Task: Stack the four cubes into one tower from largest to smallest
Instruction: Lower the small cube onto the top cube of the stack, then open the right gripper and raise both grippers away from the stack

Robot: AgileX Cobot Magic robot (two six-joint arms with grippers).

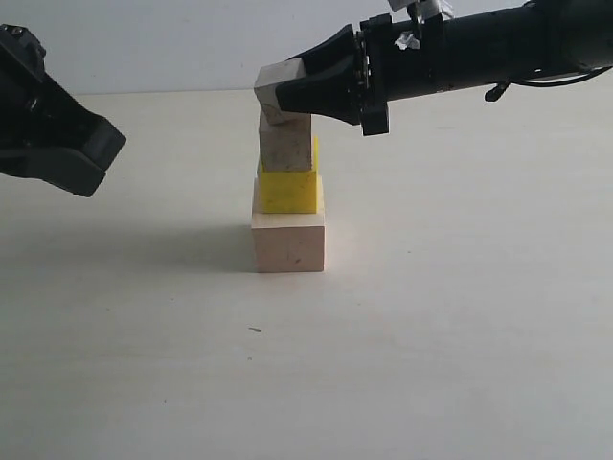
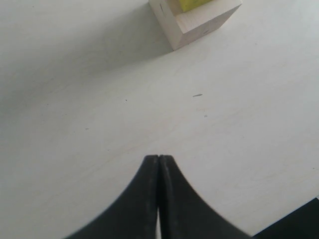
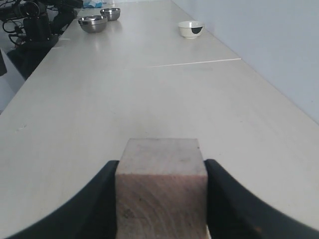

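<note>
On the table stands a column: the large pale wood cube [image 1: 287, 241] at the bottom, the bright yellow cube [image 1: 287, 190] on it, a small pale wood cube [image 1: 285, 144] on top. My right gripper [image 1: 287, 91] is shut on the other small pale wood cube [image 1: 275, 91], held tilted just above the column, its lower corner at the top cube. The right wrist view shows that cube [image 3: 161, 191] squeezed between both fingers. My left gripper [image 2: 159, 158] is shut and empty, off to the left; the large cube [image 2: 197, 20] with a yellow corner [image 2: 192, 4] lies ahead of it.
Far down the table, the right wrist view shows two metal bowls [image 3: 92, 23] and a white bowl [image 3: 191, 28]. A wall [image 3: 269, 45] runs along one side of the table. The left arm's black body [image 1: 53, 129] hovers at the exterior view's left edge.
</note>
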